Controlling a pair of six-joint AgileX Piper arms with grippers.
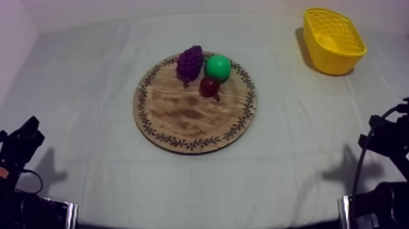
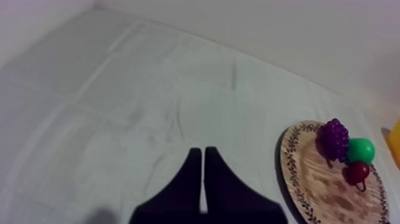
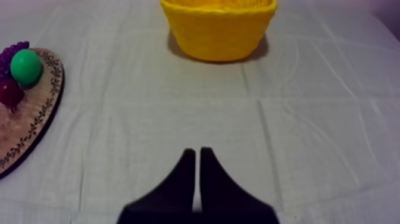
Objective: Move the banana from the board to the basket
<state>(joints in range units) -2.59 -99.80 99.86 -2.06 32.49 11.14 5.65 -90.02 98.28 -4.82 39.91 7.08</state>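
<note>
The round wooden board [image 1: 182, 122] lies mid-table. On its far part sit a purple bunch of grapes [image 1: 190, 62], a green fruit [image 1: 218, 67] and a small red fruit [image 1: 210, 87]. The yellow basket [image 1: 341, 58] stands at the far right, and a smooth yellow shape [image 1: 327, 42] inside it looks like the banana. My left gripper [image 2: 203, 149] is shut on nothing over bare cloth, left of the board [image 2: 309, 184]. My right gripper [image 3: 197, 150] is also shut on nothing, well short of the basket [image 3: 218, 36]. Both arms are held up at the near corners.
Wrinkled grey-white cloth [image 1: 292, 158] covers the table. A pale wall [image 1: 15, 36] rises at the far left. Open cloth lies between the board and the basket, and along the near edge between the arms.
</note>
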